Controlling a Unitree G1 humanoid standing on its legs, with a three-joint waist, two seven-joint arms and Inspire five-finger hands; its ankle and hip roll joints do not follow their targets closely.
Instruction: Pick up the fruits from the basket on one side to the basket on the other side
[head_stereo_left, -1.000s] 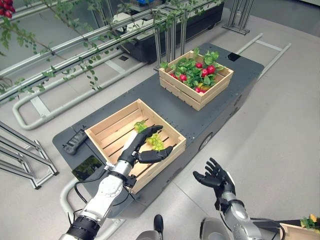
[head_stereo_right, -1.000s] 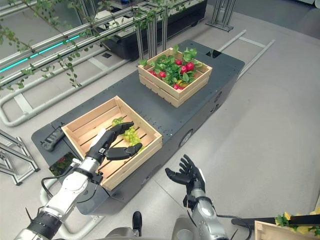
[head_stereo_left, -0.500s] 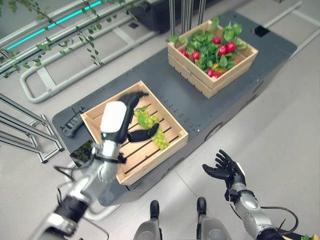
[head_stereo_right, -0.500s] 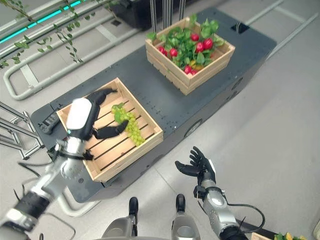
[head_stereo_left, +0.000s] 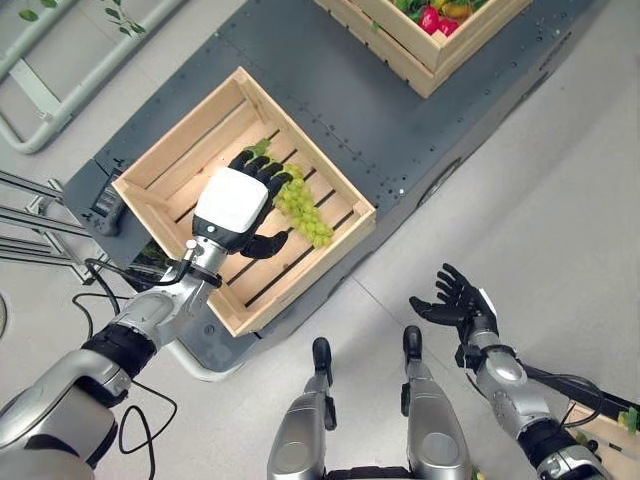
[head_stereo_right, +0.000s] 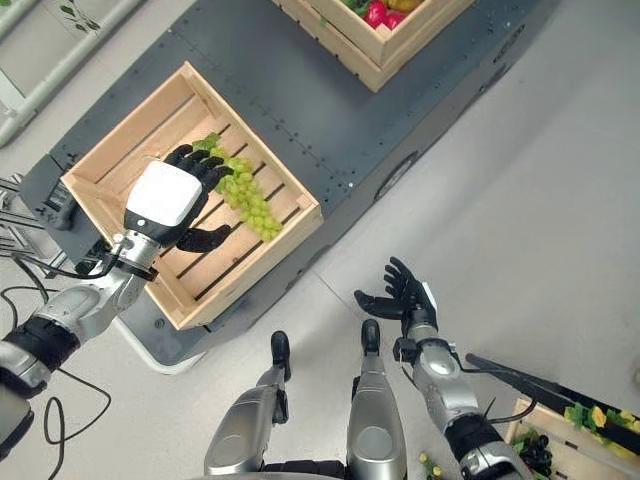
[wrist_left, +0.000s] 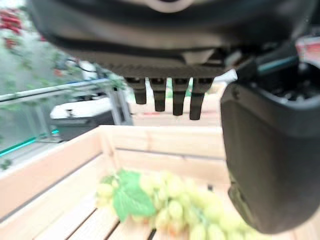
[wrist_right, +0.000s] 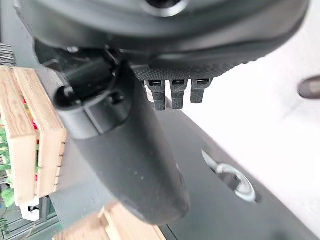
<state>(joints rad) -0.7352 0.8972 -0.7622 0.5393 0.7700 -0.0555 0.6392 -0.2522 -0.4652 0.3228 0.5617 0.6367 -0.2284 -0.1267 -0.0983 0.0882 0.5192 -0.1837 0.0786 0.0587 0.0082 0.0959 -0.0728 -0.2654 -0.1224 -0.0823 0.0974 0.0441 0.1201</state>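
A bunch of green grapes (head_stereo_left: 302, 206) with a leaf lies on the slats of the near wooden crate (head_stereo_left: 310, 265). My left hand (head_stereo_left: 233, 204) hovers over that crate, back upward. Its fingers (head_stereo_left: 262, 166) and thumb (head_stereo_left: 266, 243) are spread on either side of the bunch's stem end. In the left wrist view the grapes (wrist_left: 172, 201) rest on the crate floor below the straight fingers (wrist_left: 170, 97), apart from them. The far crate (head_stereo_left: 432, 45), with red fruit and leaves, stands further along the cart. My right hand (head_stereo_left: 456, 300) hangs open over the floor.
Both crates sit on a dark grey cart (head_stereo_left: 330, 110). A black handheld device (head_stereo_left: 105, 200) lies on the cart beside the near crate. Metal rails (head_stereo_left: 40, 100) run at the far left. Another crate with fruit (head_stereo_right: 570, 430) stands on the floor at the lower right.
The camera has tipped downward, shifting the whole picture. My left hand has turned back-upward above the grapes, which still lie in the crate. The right hand stays open.
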